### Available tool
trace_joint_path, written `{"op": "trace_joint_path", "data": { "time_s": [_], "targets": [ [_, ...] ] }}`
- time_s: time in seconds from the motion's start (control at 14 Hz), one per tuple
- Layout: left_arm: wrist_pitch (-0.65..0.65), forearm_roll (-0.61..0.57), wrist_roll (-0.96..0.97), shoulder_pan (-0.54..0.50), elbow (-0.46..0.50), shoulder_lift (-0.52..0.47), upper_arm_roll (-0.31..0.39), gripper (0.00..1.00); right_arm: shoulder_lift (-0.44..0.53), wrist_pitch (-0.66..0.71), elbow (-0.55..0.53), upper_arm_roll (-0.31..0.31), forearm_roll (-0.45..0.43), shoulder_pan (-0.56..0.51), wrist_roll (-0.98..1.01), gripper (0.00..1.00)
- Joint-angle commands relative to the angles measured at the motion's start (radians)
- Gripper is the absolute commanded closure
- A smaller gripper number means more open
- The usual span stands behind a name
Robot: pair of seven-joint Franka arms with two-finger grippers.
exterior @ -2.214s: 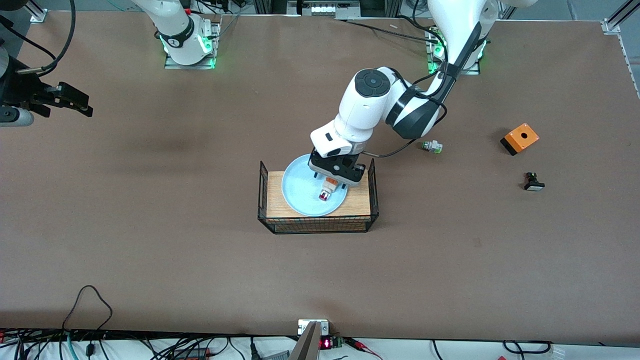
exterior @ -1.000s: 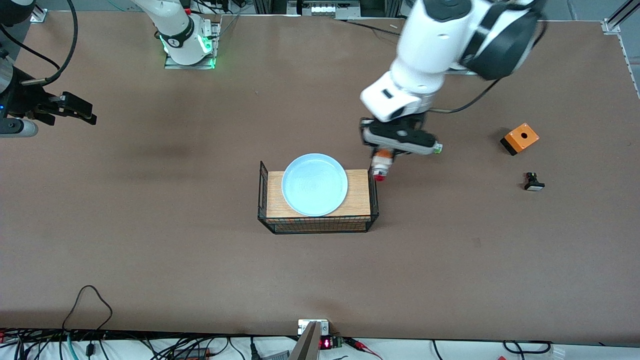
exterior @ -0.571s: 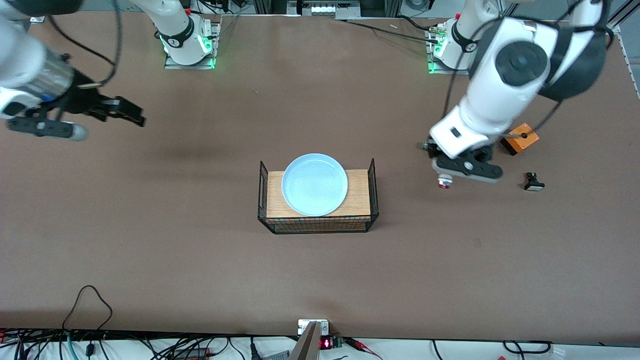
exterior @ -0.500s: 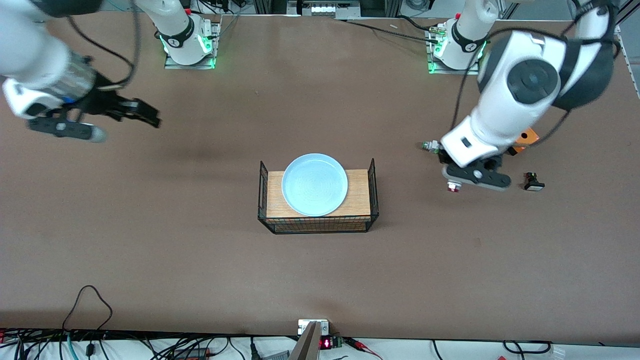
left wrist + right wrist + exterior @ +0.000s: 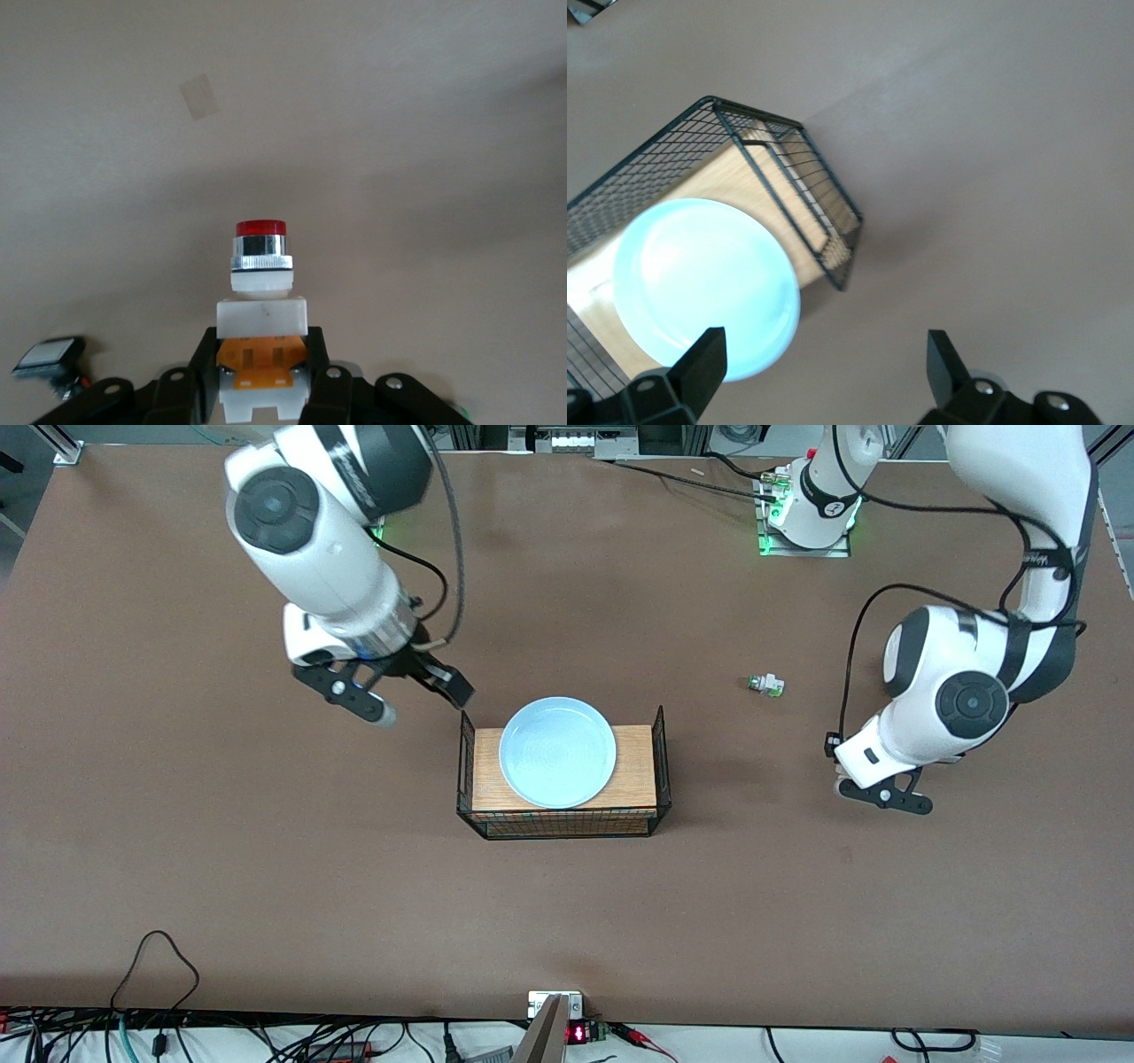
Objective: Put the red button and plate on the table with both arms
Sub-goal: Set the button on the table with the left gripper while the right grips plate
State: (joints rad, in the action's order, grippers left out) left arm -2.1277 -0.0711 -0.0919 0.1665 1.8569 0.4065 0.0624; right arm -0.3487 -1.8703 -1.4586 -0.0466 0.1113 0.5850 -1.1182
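The red button (image 5: 261, 292) has a red cap (image 5: 260, 228) and an orange block. My left gripper (image 5: 262, 372) is shut on its orange end. In the front view that gripper (image 5: 864, 790) is low over the table (image 5: 266, 868) toward the left arm's end, and the button is hidden under it. The pale blue plate (image 5: 557, 752) lies on the wood-topped wire rack (image 5: 660, 735) at mid-table. My right gripper (image 5: 416, 700) is open and empty, over the table beside the rack's end toward the right arm. The plate also shows in the right wrist view (image 5: 700, 283), close to that gripper (image 5: 824, 359).
A green-tipped white part (image 5: 766, 685) lies on the table between the rack and the left arm. A black part with a white cap (image 5: 49, 354) lies near my left gripper. The rack's wire end walls (image 5: 788, 186) stand up above its wooden top.
My left gripper lifted the red button off the plate and carried it toward the left arm's end, then lower. My right arm swung in from its end to beside the rack.
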Motion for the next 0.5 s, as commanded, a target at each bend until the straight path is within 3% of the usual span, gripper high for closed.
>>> {"op": "trace_joint_path", "data": {
  "time_s": [0.0,0.21,0.43],
  "targets": [
    [-0.189,-0.01,-0.075,-0.013,0.085,0.032,0.025,0.87,-0.091,-0.099,0.043,-0.013,0.016,0.058,-0.176,0.0],
    [-0.487,-0.01,-0.103,-0.019,0.227,0.083,0.039,0.84,-0.183,-0.158,0.043,-0.013,0.021,0.087,-0.215,0.0],
    [-0.52,-0.007,-0.094,-0.019,0.258,0.089,0.039,0.69,-0.219,-0.193,0.037,-0.013,0.036,0.101,-0.242,0.0]
  ]
}}
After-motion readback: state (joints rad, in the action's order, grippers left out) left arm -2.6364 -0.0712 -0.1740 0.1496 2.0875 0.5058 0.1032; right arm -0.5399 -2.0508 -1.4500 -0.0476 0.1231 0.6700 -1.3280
